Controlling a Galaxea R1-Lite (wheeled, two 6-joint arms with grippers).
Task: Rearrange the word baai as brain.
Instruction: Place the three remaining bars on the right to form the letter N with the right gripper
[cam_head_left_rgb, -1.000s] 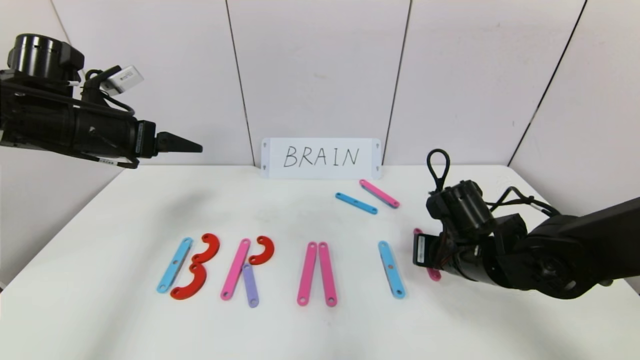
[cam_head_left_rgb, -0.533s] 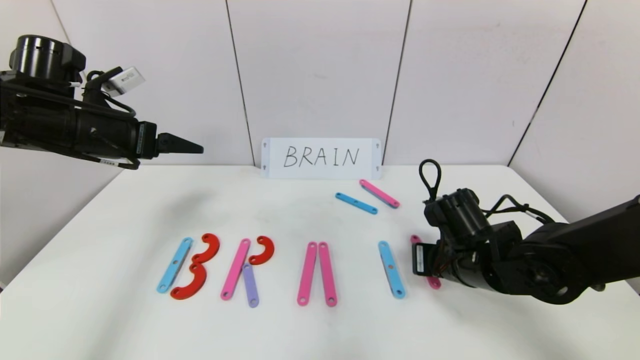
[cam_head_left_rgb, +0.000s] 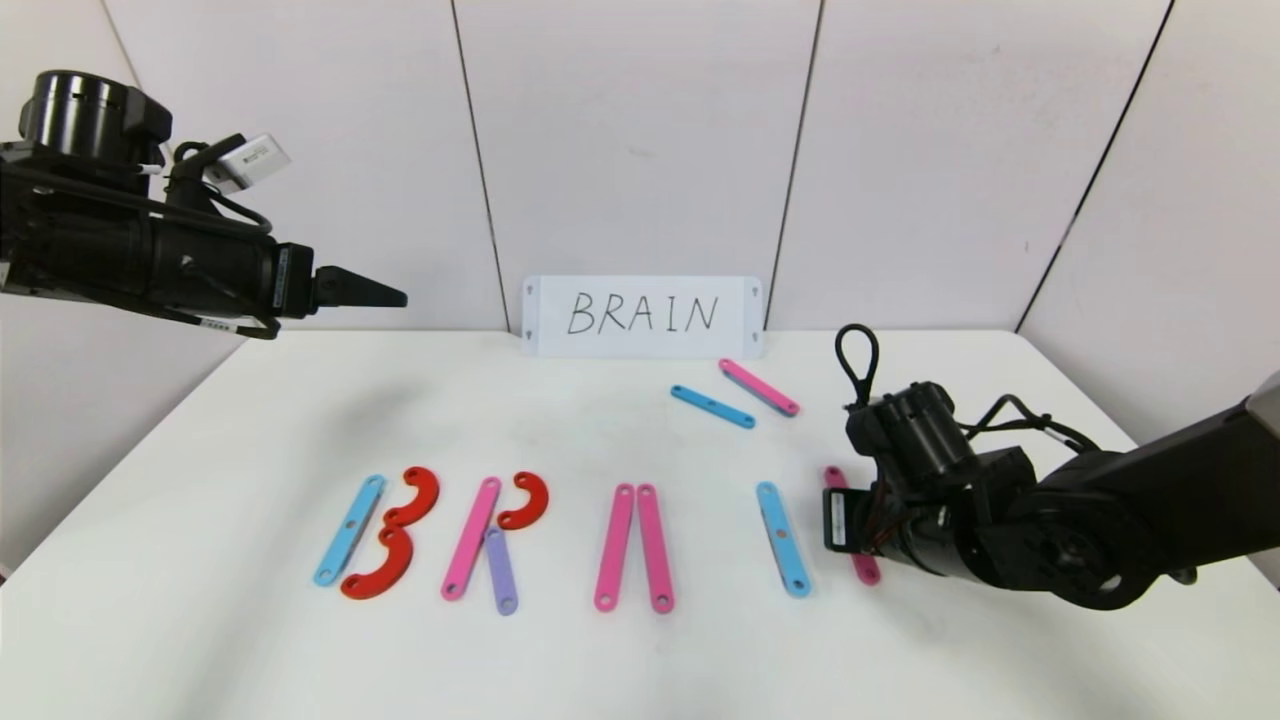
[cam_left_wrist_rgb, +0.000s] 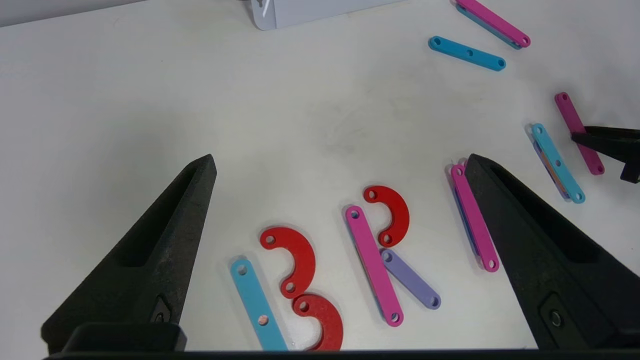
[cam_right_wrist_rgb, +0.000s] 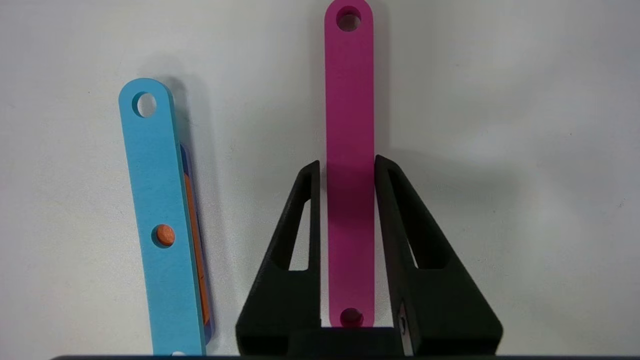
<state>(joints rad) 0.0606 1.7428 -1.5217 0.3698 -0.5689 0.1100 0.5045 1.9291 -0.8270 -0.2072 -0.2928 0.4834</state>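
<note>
Now the row of letters lies on the near part of the white table (cam_head_left_rgb: 250, 420), and none of them has moved since a second ago. At 7 o'clock is the blue and red B (cam_head_left_rgb: 375, 535). Next to it is the pink, red and purple R (cam_head_left_rgb: 495, 540). At 6 o'clock is the A (cam_head_left_rgb: 634, 547), made of two pink sticks that meet at the far end. The blue I (cam_head_left_rgb: 782, 538) lies at 5 o'clock.

Just past the I, at 4 o'clock, lies the pink bar (cam_right_wrist_rgb: 350, 125), flat on the table. It points from 6 to 12, almost the same way as the I, and does not touch it. The right claw (cam_right_wrist_rgb: 347, 167) sits low over the near half of this bar. The claw is narrow, but I cannot tell if it pinches the bar or has just let go. The right arm has come down lower than a second ago, and the bar has slid a bit nearer.

Farther off, at 1 o'clock, a spare blue bar (cam_head_left_rgb: 712, 406) and a spare pink bar (cam_head_left_rgb: 759, 387) lie side by side. Behind them, at 12 o'clock, stands the white card (cam_head_left_rgb: 642, 316) that says BRAIN.

The left claw (cam_left_wrist_rgb: 340, 159) hangs high at 10 o'clock, spread wide, holding nothing. It stays where it was.
</note>
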